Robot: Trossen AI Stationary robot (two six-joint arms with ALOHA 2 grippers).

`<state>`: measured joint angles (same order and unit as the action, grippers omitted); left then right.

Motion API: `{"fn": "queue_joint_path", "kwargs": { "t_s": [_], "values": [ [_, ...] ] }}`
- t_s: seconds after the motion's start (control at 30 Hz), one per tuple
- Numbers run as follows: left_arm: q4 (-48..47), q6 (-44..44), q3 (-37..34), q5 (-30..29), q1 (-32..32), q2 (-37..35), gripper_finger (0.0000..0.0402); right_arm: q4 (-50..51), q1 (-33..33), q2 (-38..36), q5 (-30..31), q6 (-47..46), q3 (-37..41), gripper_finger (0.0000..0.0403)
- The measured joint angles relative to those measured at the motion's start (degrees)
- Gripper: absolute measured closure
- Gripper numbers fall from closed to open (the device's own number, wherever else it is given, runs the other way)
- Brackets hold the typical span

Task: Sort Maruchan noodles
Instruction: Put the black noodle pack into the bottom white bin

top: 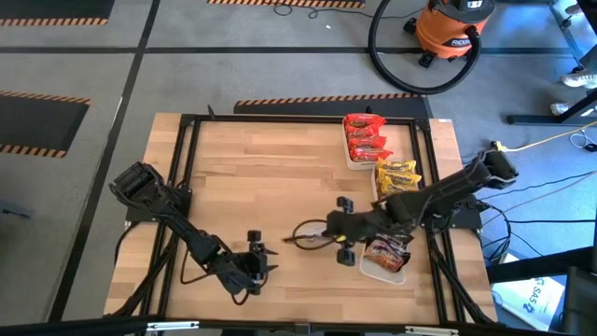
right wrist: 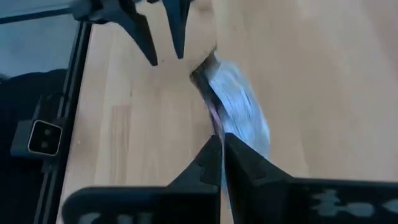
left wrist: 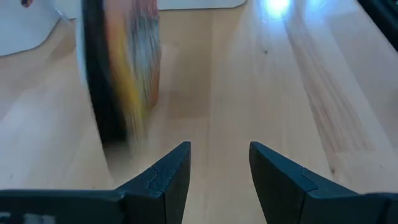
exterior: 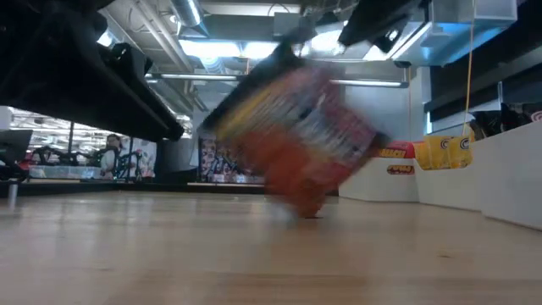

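- The right gripper (right wrist: 221, 142) has its fingers pinched together on the thin edge of one noodle packet (top: 306, 234). It holds the packet on edge over the middle of the table (top: 261, 177), nearer the front.
- In the low view the packet (exterior: 296, 135) hangs tilted with its bottom corner at or just above the wood. I cannot tell if it touches.
- The left gripper (left wrist: 217, 158) is low over the table to the left of the packet, fingers apart and empty.
- Sorted so far, along the right side: red packets (top: 365, 138) at the back, yellow packets (top: 396, 175) next, and dark packets (top: 385, 250) in a white tray (top: 378, 271) near the front.
- Handling judgement: the packet is light, with a shiny, probably slippery wrapper. The noodle block inside is stiff but brittle, so I would not squeeze it hard.
- Where to hold: the sealed end flap is a secure pinch, though the packet swings from it. Gripping across the flat body would be steadier.
- Surface: smooth pale wood inside a black frame (top: 187, 140), so a dropped packet could slide.
- Room: grey floor, an orange shop vacuum (top: 454, 28) behind the table, and a person (exterior: 108, 152) far off in the low view.
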<state>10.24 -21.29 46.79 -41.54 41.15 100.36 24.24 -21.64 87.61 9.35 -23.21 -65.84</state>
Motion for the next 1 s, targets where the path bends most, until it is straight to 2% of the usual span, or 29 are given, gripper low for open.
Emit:
{"fn": "queue_joint_path", "kwargs": {
  "t_s": [0.17,0.27,0.4,0.5,0.63,0.7,0.8,1.0],
  "values": [
    [-0.7,-0.8,0.0,-1.1,0.2,0.0,0.0243,-4.6,2.7,5.8,-1.0,0.7,0.0,0.0398],
    [-1.3,-1.5,0.0,-1.0,0.2,0.0,0.0243,-5.4,4.9,8.6,-1.4,1.4,0.0,0.0370],
    [-1.4,-2.3,0.0,-1.0,0.4,0.0,0.0243,-7.5,7.4,10.2,-1.6,3.8,0.0,0.0298],
    [-2.0,-2.6,0.0,-1.0,0.5,0.0,0.0243,-10.1,8.3,10.1,-4.3,5.9,0.0,0.0230],
    [-2.2,-2.6,0.0,-1.7,0.5,0.0,0.0243,-13.3,7.3,10.1,-9.0,7.2,-0.4,0.0147],
    [-2.2,-2.6,0.0,-2.4,0.5,0.0,0.0243,-15.9,6.0,10.6,-9.4,7.6,-1.1,0.0116],
    [-2.2,-2.6,0.0,-2.5,0.5,0.0,0.0243,-18.5,3.6,12.5,-7.8,10.6,-2.6,0.0089],
    [-2.1,-2.6,0.0,-2.6,0.5,0.0,0.0243,-14.2,0.2,19.5,4.0,15.4,-12.2,0.0083]
  ]
}}
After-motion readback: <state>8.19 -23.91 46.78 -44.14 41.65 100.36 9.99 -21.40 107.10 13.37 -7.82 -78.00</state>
